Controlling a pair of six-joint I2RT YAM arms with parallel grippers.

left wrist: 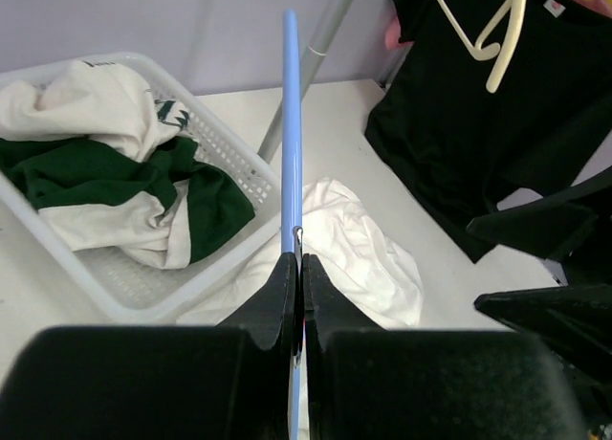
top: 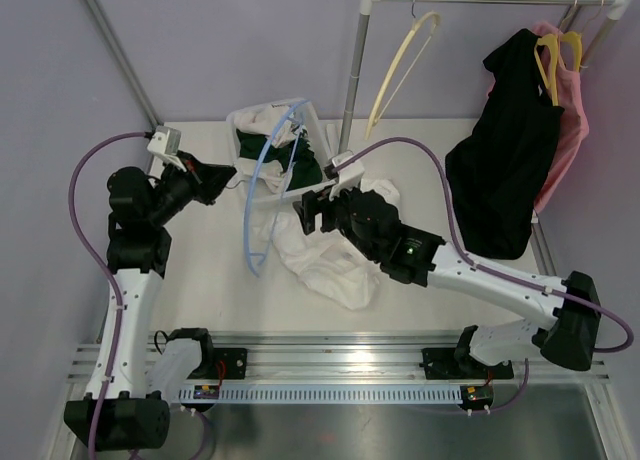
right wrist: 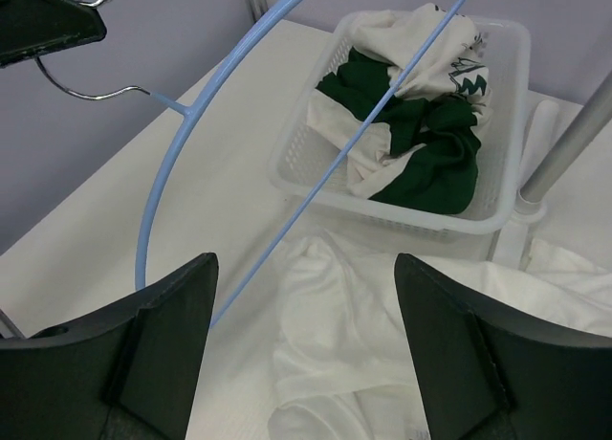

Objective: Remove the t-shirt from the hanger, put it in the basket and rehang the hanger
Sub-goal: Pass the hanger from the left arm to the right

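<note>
The light-blue hanger [top: 262,170] is bare and held tilted above the table, its far end over the basket. My left gripper [top: 226,177] is shut on its hook end; in the left wrist view the jaws [left wrist: 298,268] pinch it and the blue bar [left wrist: 291,124] runs straight ahead. The white t-shirt [top: 335,255] lies crumpled on the table, off the hanger, and also shows in the left wrist view [left wrist: 359,253]. My right gripper [top: 313,217] is open and empty high above the shirt [right wrist: 382,344], with the hanger [right wrist: 316,182] to its left.
A white basket [top: 238,152] holds white and green clothes behind the hanger. A rack pole [top: 352,80] stands at the back with a cream hanger [top: 400,65]. A black t-shirt [top: 505,170] on a yellow hanger and a pink garment [top: 572,130] hang on the right.
</note>
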